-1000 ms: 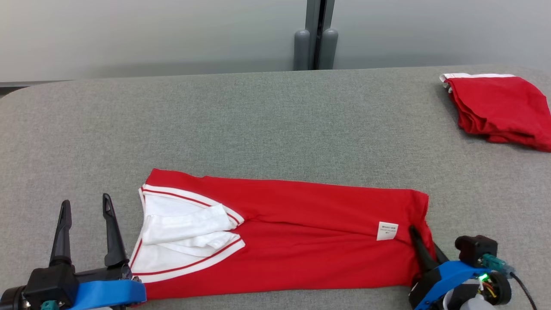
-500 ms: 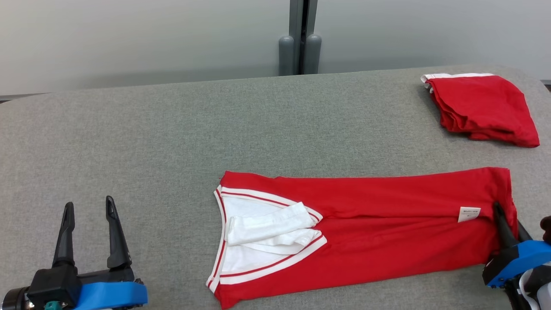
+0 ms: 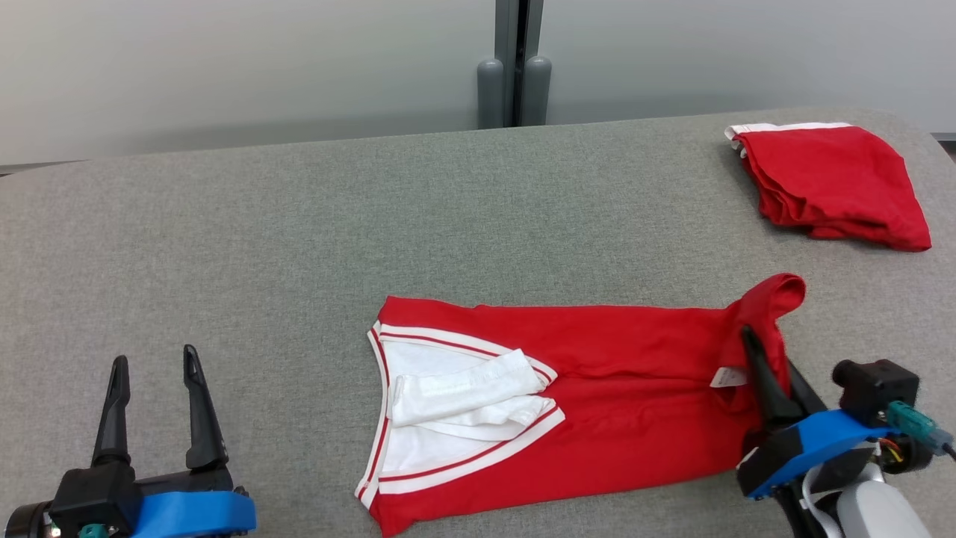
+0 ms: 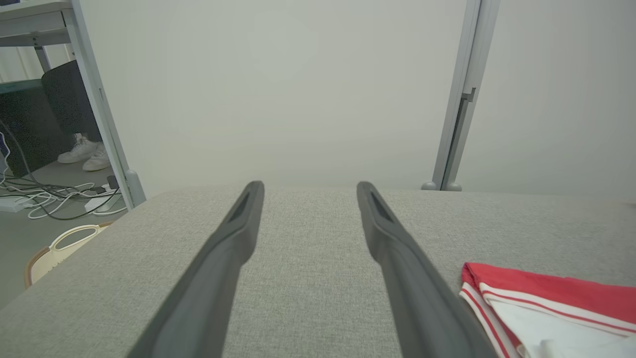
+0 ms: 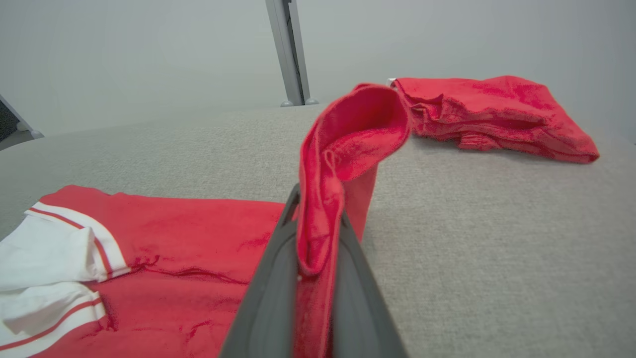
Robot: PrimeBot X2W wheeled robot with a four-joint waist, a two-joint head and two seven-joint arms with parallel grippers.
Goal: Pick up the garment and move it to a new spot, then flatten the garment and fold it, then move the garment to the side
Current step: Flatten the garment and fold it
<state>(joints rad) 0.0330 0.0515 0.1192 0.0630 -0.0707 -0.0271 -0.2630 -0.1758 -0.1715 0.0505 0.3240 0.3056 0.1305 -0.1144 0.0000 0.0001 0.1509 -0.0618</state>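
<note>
Right wrist view: fingers point(image 5: 271, 298) pinch seemingly plush garment point(image 5: 198, 238).

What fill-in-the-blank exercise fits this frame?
1. The right gripper is ____ on the red garment's raised end.
2. The left gripper stands ____, holding nothing.
3. A second, folded garment lies at the table's far ____ corner.
Missing words: shut; open; right.

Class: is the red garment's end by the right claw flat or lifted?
Lifted: the right claw is shut on the garment, whose end arches above the table.
</note>
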